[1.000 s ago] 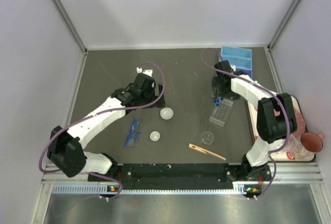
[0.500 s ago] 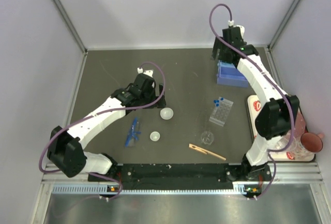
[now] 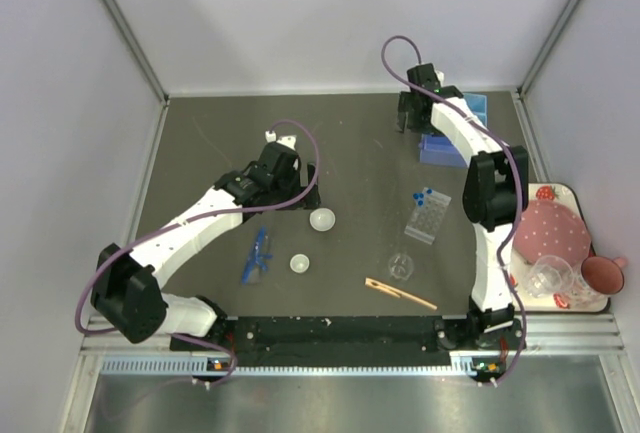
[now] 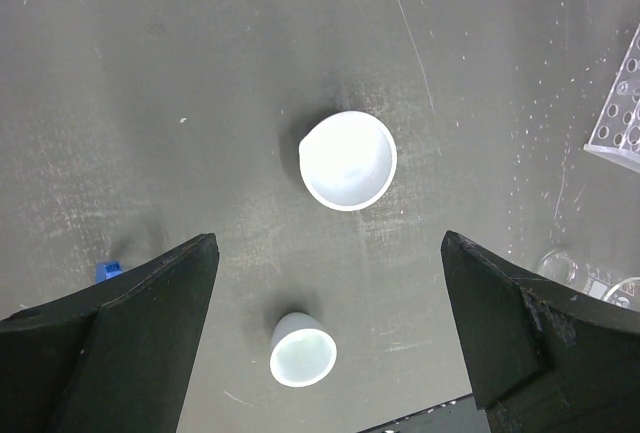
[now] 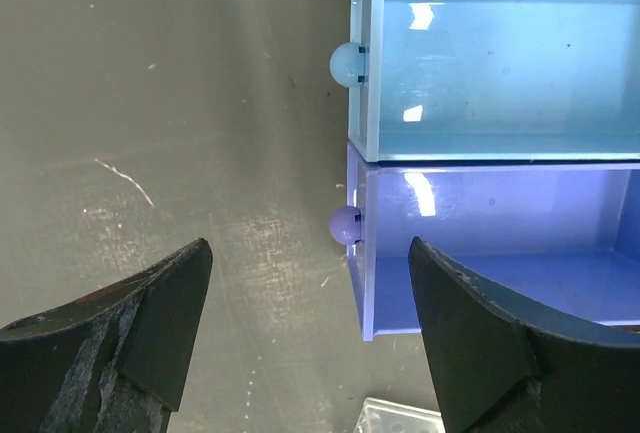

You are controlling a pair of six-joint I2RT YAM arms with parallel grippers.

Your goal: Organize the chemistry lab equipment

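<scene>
My left gripper [image 3: 304,196] is open and empty above a white round dish [image 3: 321,219]; a small white cup [image 3: 300,263] stands nearer. The left wrist view shows the dish [image 4: 348,160] ahead of the open gripper [image 4: 328,245] and the cup [image 4: 301,350] between the fingers, lower down. Blue tweezers [image 3: 257,256], a wooden clip [image 3: 400,293], a tiny glass beaker [image 3: 401,266] and the clear tube rack [image 3: 428,216] with blue-capped tubes [image 3: 424,194] lie on the table. My right gripper [image 3: 409,116] is open and empty, left of the drawers [image 5: 500,243].
A three-drawer blue and purple box [image 3: 455,133] stands at the back right, its knobs [image 5: 344,224] facing my right gripper [image 5: 310,248]. A strawberry-print tray [image 3: 545,193] with a pink plate and cup [image 3: 603,273] sits at the right edge. Walls enclose the table.
My right arm lifted from beside the tube rack, swung to the back over the drawer box, and now sits to its left. The left arm has not moved.
</scene>
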